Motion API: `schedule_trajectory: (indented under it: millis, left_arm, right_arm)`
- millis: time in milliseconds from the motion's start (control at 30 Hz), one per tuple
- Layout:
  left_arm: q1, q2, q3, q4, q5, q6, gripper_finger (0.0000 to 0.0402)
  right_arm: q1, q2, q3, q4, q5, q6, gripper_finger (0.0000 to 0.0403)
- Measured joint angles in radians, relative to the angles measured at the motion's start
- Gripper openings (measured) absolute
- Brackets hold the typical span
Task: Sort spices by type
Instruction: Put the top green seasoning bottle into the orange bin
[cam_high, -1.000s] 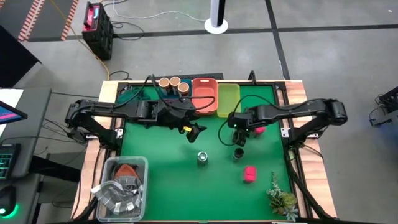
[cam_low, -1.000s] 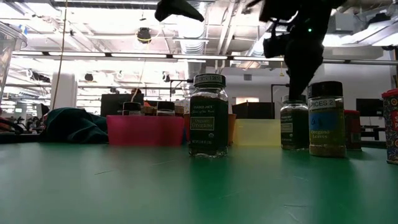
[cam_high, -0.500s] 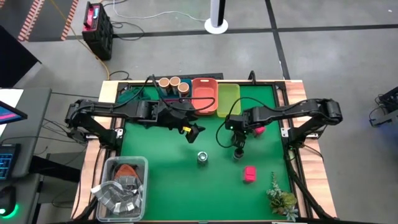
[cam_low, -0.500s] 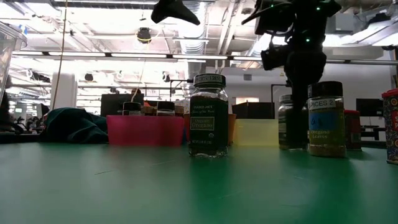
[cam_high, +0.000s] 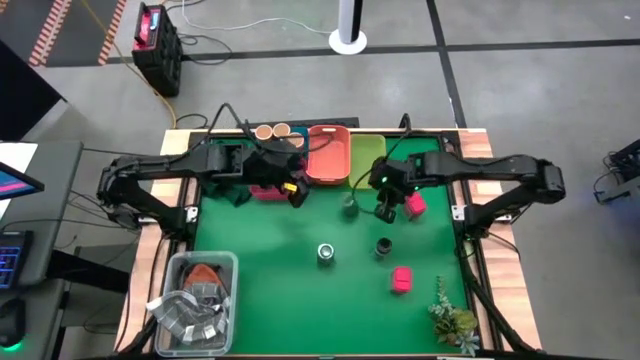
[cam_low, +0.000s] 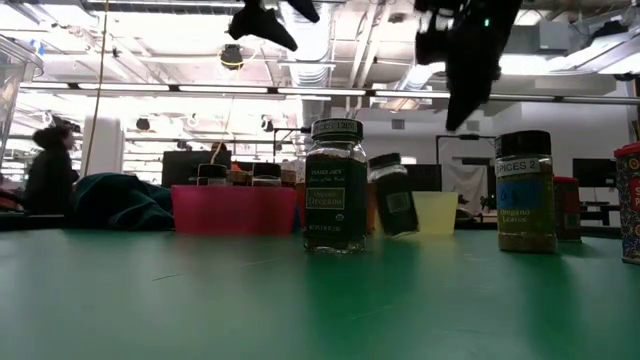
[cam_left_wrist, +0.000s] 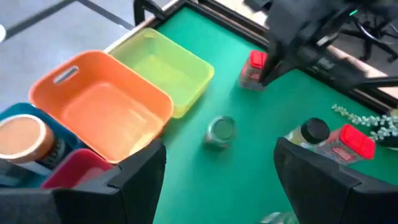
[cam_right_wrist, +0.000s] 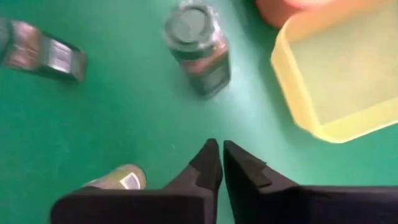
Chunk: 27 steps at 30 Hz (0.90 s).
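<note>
our main worry was the small green-topped jar (cam_high: 350, 206) standing on the green table (cam_high: 270, 290) just in front of the yellow-green tray (cam_high: 366, 160). in the low view that jar (cam_low: 393, 195) looked tilted, perhaps mid-wobble, though we could not tell for sure from that angle. if it tipped, it could roll against the tray wall or away across the mat, and a lying jar would be harder to grip. we judged that a sideways brush by the right arm close beside it would be the likely cause.

the right gripper (cam_high: 387, 207) hung just beside that jar, and its fingers (cam_right_wrist: 210, 163) were pressed together with only a sliver between them, clenched on nothing; the jar (cam_right_wrist: 198, 38) stood apart from them, ahead of the tips. the left gripper (cam_high: 297, 196) hovered near the orange tray (cam_high: 327, 155), its fingers (cam_left_wrist: 142, 180) spread wide and empty.

other spices waited on the mat: a dark-topped jar (cam_high: 384, 246), a glass jar (cam_high: 325, 253), a pink box (cam_high: 401, 279) toward the front, and another pink box (cam_high: 414, 203) by the right arm. 3 tan-topped jars (cam_high: 272, 132) sat at the back, left of the orange tray.
</note>
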<state>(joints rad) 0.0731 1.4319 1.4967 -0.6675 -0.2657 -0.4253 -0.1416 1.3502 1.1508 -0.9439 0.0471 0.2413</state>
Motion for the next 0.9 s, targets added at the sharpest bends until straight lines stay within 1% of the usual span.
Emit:
schedule_trajectory:
  millis: [100, 167, 233, 300, 533, 600, 667, 767, 900]
  left_arm:
    - [0.014, -0.002, 0.000, 0.004, 0.013, 0.031, 0.0283]
    - [0.020, 0.001, 0.000, 0.003, 0.020, 0.049, 0.0283]
    - [0.022, 0.007, 0.000, 0.004, 0.021, 0.055, 0.0283]
    - [0.022, 0.008, 0.000, 0.000, 0.021, 0.054, 0.0283]
    - [0.015, 0.008, 0.000, -0.001, 0.022, 0.006, 0.0283]
    - [0.007, 0.008, 0.000, 0.000, 0.016, -0.006, 0.0283]
    - [-0.006, 0.008, 0.000, -0.001, -0.010, -0.007, 0.0283]
    - [-0.029, 0.008, 0.000, -0.001, -0.043, -0.007, 0.0283]
    - [-0.041, 0.008, 0.000, -0.026, -0.057, -0.007, 0.0283]
  right_arm:
    - [-0.006, -0.023, 0.034, -0.030, 0.000, -0.027, 0.0045]
    - [-0.003, -0.024, 0.036, -0.017, 0.000, -0.083, 0.0060]
    - [0.005, -0.020, 0.037, 0.012, 0.000, -0.149, 0.0087]
    - [0.006, -0.004, 0.038, 0.045, 0.000, -0.202, 0.0124]
    - [0.015, 0.087, 0.037, 0.153, 0.000, -0.304, 0.0292]
    - [0.015, 0.122, 0.037, 0.173, 0.000, -0.340, 0.0328]
    - [0.013, 0.152, 0.037, 0.190, 0.003, -0.368, 0.0355]
    - [0.000, 0.189, 0.037, 0.213, 0.009, -0.375, 0.0372]
    - [-0.016, 0.207, 0.037, 0.225, 0.013, -0.374, 0.0367]
